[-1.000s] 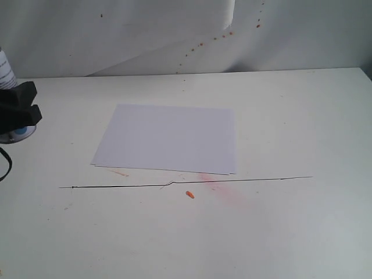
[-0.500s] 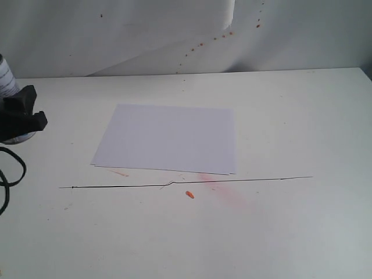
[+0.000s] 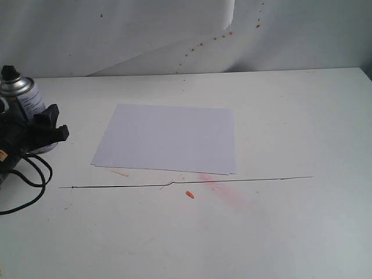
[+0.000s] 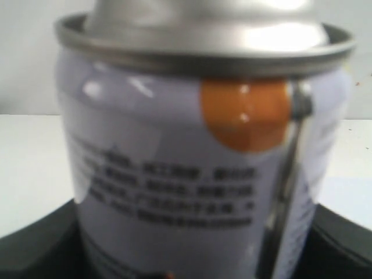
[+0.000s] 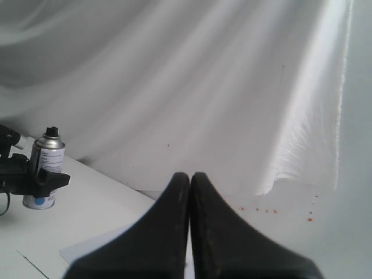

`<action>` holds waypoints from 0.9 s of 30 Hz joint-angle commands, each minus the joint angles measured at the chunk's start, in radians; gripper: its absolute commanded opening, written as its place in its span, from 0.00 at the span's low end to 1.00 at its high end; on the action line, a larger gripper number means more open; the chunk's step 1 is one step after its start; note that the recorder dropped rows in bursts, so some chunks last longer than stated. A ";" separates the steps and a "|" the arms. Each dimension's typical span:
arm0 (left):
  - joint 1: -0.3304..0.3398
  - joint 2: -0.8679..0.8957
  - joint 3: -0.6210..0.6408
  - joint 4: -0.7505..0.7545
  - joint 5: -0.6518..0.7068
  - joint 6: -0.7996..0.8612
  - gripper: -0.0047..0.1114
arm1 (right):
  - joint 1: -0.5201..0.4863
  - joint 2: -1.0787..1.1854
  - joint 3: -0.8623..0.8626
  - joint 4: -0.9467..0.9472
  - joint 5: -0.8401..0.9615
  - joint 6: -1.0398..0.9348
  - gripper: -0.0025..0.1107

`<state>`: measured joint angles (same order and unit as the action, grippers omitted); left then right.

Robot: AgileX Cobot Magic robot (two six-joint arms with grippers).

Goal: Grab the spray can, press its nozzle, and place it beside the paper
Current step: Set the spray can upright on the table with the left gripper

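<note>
The spray can stands upright at the table's far left, its black nozzle on top. My left gripper is shut on the can's lower body, a black finger on each side. The can fills the left wrist view, showing small print and a round orange-looking dot; the nozzle is out of view there. Whether its base touches the table I cannot tell. The white paper lies flat to the can's right. My right gripper is shut on nothing, high above the table, and sees the can far off.
A thin black line runs across the table in front of the paper, with a small orange scrap and a pink stain beside it. The left arm's black cable loops on the table. A wrinkled white backdrop stands behind.
The left gripper and the can have moved right, in from the view's left edge toward the paper. The can's top and nozzle now show. The paper has not moved.
</note>
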<state>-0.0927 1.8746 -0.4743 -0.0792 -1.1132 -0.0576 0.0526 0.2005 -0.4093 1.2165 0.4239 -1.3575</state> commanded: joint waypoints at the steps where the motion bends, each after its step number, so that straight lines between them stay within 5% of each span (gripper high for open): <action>1: 0.034 0.072 -0.028 0.024 -0.097 -0.064 0.04 | -0.003 -0.003 0.005 -0.009 0.004 0.004 0.02; 27: 0.036 0.280 -0.113 0.101 -0.108 -0.017 0.04 | -0.003 -0.003 0.005 -0.009 0.004 0.004 0.02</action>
<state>-0.0565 2.1497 -0.5794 0.0233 -1.1815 -0.0834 0.0526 0.2005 -0.4093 1.2165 0.4239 -1.3575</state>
